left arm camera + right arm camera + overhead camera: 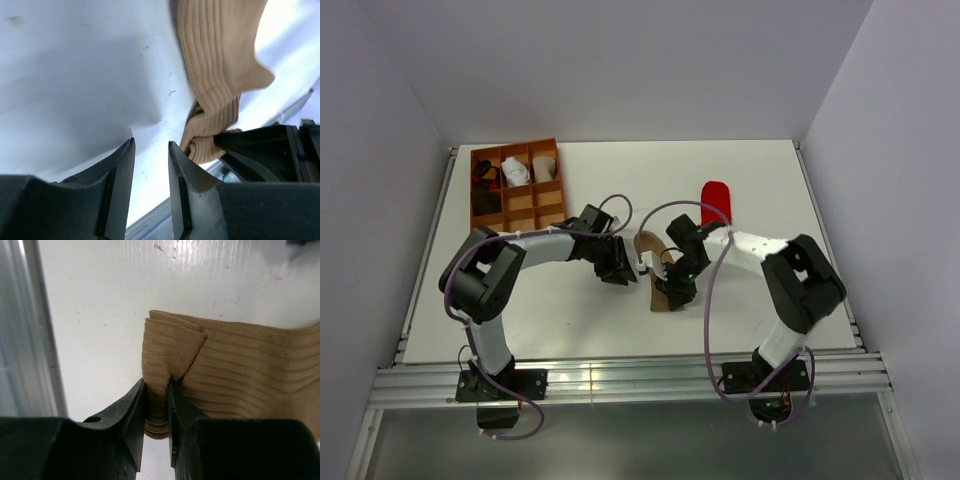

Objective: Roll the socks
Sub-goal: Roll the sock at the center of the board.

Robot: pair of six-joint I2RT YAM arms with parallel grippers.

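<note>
A ribbed tan sock (650,248) lies on the white table (560,310) between my two grippers. Its near end is folded over, and my right gripper (157,386) is shut on that folded end (156,365); the rest of the tan sock (245,375) stretches away to the back. In the top view the right gripper (672,286) sits over the sock's near end. My left gripper (150,146) is open just left of the sock (215,60), with only bare table between its fingers. A red sock (717,201) lies flat further back, right of centre.
A brown divided tray (516,147) stands at the back left with a black bundle (485,176) and white bundles (515,172) in its rear compartments. The table's metal front rail (620,378) runs along the near edge.
</note>
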